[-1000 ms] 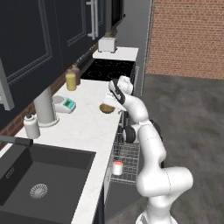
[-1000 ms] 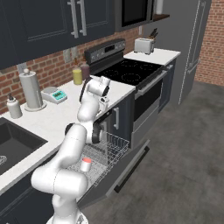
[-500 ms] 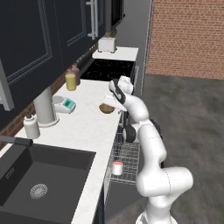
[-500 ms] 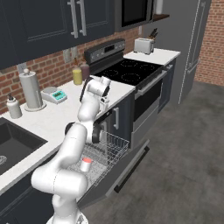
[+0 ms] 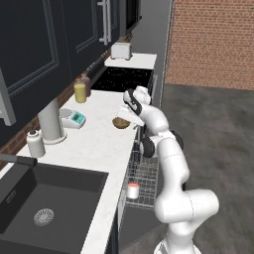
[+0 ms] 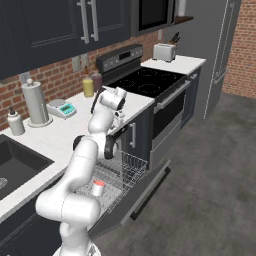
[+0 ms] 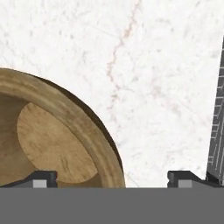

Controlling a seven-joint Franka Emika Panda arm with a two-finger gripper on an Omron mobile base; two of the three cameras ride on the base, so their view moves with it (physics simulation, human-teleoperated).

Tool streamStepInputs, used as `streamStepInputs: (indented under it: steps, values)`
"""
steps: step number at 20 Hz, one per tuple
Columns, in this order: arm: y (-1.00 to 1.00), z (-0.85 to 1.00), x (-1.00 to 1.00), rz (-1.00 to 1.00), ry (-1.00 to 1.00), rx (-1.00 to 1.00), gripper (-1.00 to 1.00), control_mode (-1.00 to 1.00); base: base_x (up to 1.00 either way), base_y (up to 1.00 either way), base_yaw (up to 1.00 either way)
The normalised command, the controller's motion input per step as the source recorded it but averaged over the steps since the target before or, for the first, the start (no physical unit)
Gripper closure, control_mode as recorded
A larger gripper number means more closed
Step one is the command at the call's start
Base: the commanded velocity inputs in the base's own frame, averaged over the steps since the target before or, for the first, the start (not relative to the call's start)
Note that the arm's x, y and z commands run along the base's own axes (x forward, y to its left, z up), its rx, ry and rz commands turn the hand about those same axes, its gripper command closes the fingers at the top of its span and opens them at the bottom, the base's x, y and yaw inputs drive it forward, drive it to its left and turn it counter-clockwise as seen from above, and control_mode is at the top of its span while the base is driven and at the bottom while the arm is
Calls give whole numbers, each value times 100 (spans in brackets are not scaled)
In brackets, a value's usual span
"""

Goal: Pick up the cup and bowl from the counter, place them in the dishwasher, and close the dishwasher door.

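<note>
Claw (image 7: 111, 177) spread wide, grasping nothing, straddling the rim of the shallow tan wooden bowl (image 7: 52, 140).
Best to lower squarely over the white marble counter (image 7: 162, 87) before clenching.

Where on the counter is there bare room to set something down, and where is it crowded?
Free: the counter between the sink and the bowl, out to the front edge. Crowded: the back wall, lined with soap bottle, paper towel roll, scale and yellow bottle; the open gripper hangs at the bowl.
</note>
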Motion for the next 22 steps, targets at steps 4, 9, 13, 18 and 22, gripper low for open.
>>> streamStepInputs:
  steps: [4,9,13,18,22]
  values:
    - [3,0,40,0,18,0,-100,-100,0,0,0]
    - [4,0,32,0,13,0,-100,-100,0,0,0]
    - [7,-4,12,0,6,0,100,-100,0,0,0]
    - [5,-2,11,0,7,0,100,-100,0,0,0]
    - [0,0,4,0,5,0,100,-100,0,0,0]
